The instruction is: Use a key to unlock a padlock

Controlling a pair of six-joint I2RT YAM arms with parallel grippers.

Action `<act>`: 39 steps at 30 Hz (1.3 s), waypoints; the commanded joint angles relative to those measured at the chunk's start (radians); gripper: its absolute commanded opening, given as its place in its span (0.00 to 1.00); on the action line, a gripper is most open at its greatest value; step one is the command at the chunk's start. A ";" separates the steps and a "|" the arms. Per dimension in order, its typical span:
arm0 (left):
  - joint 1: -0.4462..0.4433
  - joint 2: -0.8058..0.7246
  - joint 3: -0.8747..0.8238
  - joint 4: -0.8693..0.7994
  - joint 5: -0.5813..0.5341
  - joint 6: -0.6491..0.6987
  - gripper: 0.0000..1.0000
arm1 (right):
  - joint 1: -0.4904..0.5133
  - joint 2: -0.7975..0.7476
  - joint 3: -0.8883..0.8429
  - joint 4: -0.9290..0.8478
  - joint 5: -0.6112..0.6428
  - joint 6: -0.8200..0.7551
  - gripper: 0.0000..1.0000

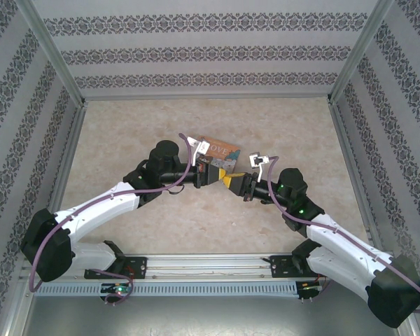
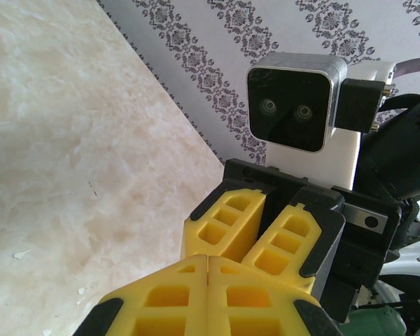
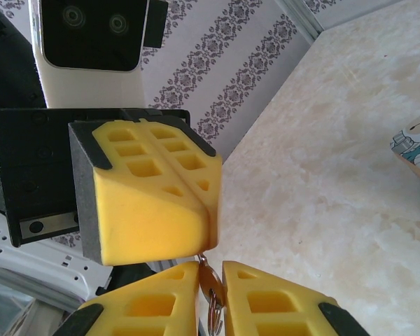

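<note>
Yellow foam pads meet tip to tip at the centre of the overhead view, just below the colourful box (image 1: pixel 220 150) that lies on the marbled table (image 1: pixel 119 133). Both arms hold their work up off the table, facing one another. I judge this deliberate — lock and key need lining up nose to nose, and each wrist camera gets a close look at the other side's fingers.

The left end effector (image 2: pixel 208 264) has its pads pressed flat together, with no gap along the seam. In the right wrist view it sits at left-centre of the frame, and a small metal piece (image 3: pixel 208 283) hangs from its lower tip. That piece — brassy, with a silver loop under it — drops into the narrow slot between the pads of the right end effector (image 3: pixel 210 269) at the bottom edge. It is probably the key or the padlock's shackle; the view is too cramped to say which. The right pads stand a sliver apart around it, and I cannot tell whether they pinch it or merely bracket it.
</note>
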 commanded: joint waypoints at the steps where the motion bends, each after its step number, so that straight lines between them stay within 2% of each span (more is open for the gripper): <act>1: -0.006 -0.009 0.009 0.046 -0.006 -0.003 0.00 | 0.015 -0.003 0.018 0.031 -0.007 0.003 0.16; 35: -0.006 -0.015 0.009 0.009 -0.048 0.016 0.00 | 0.019 0.014 0.012 0.022 -0.006 0.010 0.17; 39: -0.006 -0.015 0.011 0.006 -0.050 0.017 0.00 | 0.019 0.015 0.013 0.020 -0.010 0.010 0.10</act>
